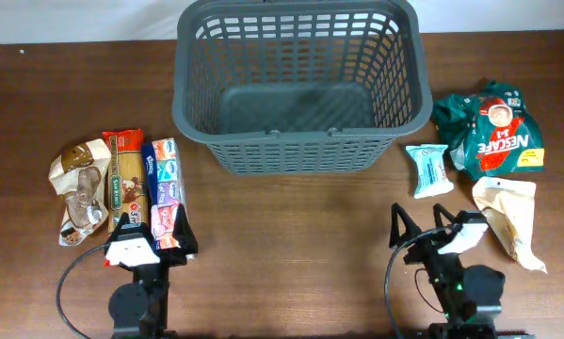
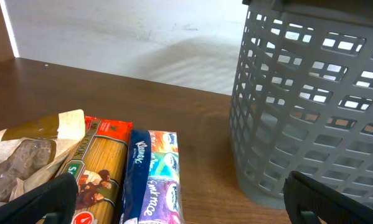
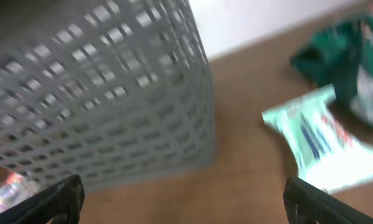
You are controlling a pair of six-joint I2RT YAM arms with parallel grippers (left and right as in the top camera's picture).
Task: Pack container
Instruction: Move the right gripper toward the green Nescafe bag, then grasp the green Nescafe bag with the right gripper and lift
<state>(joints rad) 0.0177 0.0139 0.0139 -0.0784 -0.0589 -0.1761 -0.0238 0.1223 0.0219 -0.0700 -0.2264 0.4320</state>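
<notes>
Overhead: grey basket (image 1: 298,85) on counter (image 1: 291,245); spaghetti (image 1: 124,169), Kleenex pack (image 1: 164,188) left, Nescafe bag (image 1: 493,132), wipes packet (image 1: 429,169) right. Jaws apart on left pincer (image 1: 154,231) and right pincer (image 1: 418,221).

A robot lab/test rig, not a home or shop, is suggested by a cabled left arm (image 1: 136,303) & right arm (image 1: 465,287) fixed at the edge of a wood-grain counter (image 1: 291,217), w/ a plain white wall (image 2: 142,37) behind and grocery packs (image 1: 121,184) laid out beside a grey basket (image 1: 296,85).
</notes>
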